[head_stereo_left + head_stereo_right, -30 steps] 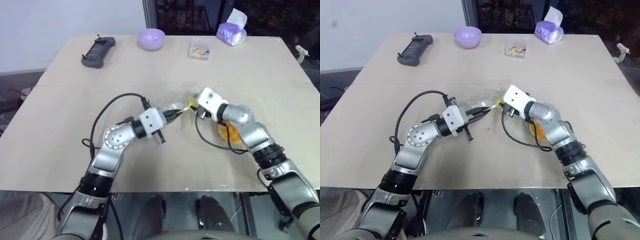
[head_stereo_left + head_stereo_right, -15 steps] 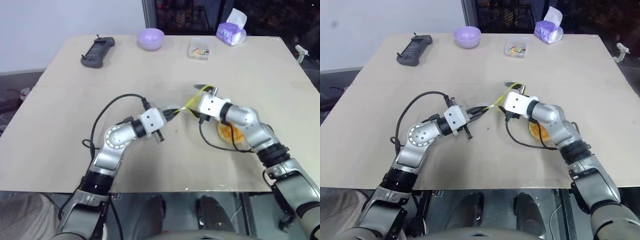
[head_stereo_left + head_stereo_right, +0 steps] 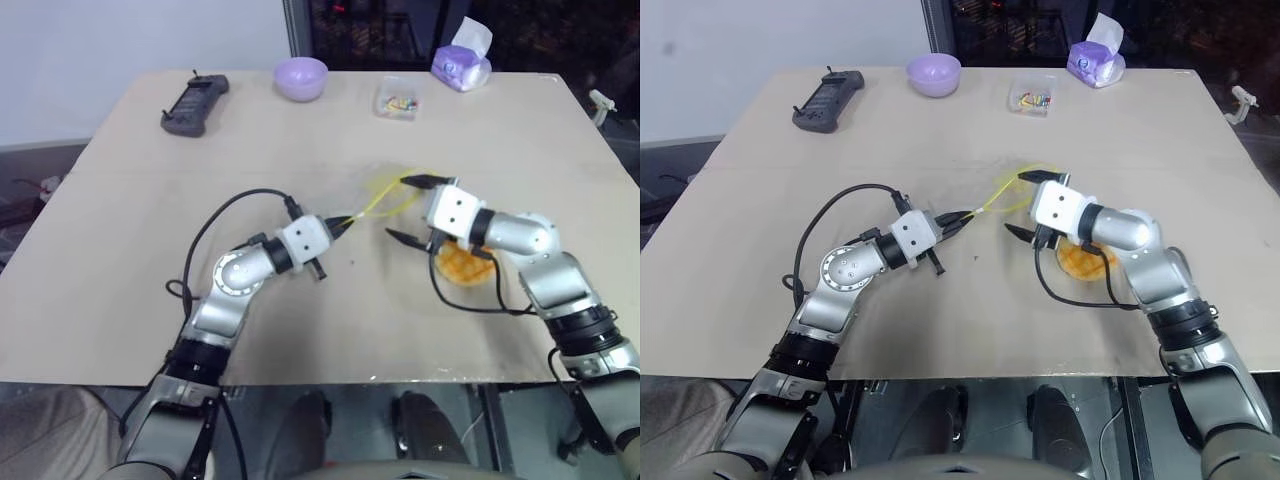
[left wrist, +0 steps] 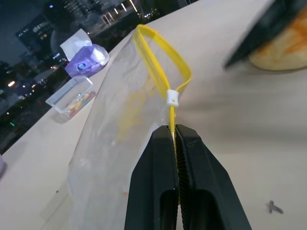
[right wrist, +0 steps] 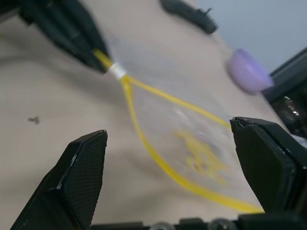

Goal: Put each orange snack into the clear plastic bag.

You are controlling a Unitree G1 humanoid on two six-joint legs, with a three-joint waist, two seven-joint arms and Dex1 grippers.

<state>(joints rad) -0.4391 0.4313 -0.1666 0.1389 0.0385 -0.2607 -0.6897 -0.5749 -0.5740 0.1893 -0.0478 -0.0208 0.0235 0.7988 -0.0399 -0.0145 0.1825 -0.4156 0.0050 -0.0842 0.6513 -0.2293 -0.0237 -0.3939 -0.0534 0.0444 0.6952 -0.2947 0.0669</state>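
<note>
While the head views showed the orange snack lying on the table under the right gripper, whose fingers were spread wide, the left wrist view showed the left gripper pinching the clear plastic bag by its yellow seal strip, its mouth gaping.

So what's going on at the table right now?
The left gripper is shut on the yellow seal strip of the clear plastic bag, holding its mouth open as a loop. The right gripper is open, holding nothing, next to that mouth. The orange snack lies on the table beneath the right arm, not yet in the bag.
</note>
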